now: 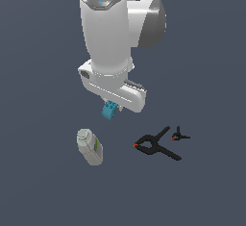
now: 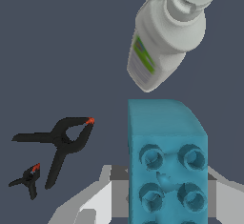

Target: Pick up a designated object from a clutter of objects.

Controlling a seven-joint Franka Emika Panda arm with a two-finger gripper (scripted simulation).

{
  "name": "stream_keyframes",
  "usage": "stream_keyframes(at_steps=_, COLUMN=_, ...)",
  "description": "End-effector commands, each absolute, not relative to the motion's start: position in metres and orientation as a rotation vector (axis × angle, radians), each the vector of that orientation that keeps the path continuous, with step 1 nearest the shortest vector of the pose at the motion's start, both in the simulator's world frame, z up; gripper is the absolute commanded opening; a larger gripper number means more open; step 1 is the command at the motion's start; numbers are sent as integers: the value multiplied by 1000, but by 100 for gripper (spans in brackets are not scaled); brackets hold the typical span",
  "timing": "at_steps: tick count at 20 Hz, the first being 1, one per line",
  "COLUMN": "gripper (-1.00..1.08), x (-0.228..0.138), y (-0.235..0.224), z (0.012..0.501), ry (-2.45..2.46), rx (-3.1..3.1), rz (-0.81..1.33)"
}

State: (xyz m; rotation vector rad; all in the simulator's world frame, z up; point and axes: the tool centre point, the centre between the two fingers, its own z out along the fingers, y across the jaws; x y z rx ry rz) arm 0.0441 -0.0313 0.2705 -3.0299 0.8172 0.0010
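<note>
Exterior view shows the gripper [image 1: 114, 106] pinching the teal brick [image 1: 110, 110] aloft, at twelve o'clock from the bottle [image 1: 90, 146] and large clamp [image 1: 156, 144], so the pick looks essentially done.

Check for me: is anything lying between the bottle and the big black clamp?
No. In the exterior view only bare floor separates the bottle from the large clamp; the teal brick sits apart, under the gripper.

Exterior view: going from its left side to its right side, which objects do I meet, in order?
Bottle → teal brick, up at the gripper → large black clamp → tiny black clamp.
</note>
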Motion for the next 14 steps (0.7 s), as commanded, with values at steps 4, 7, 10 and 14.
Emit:
stream_keyframes(at_steps=4, gripper=-100, x=63, y=-64, z=312, ry=816, rx=-3031, rz=1)
stream_keyframes(at_steps=7, gripper=-100, x=72, y=-80, z=331, ry=817, rx=-3032, rz=1)
stream_keyframes(at_steps=10, gripper=-100, x=80, y=-94, z=349, ry=817, rx=-3032, rz=1)
stream_keyframes(at_steps=14, gripper=-100, x=91, y=-111, z=370, ry=817, rx=-3032, rz=1)
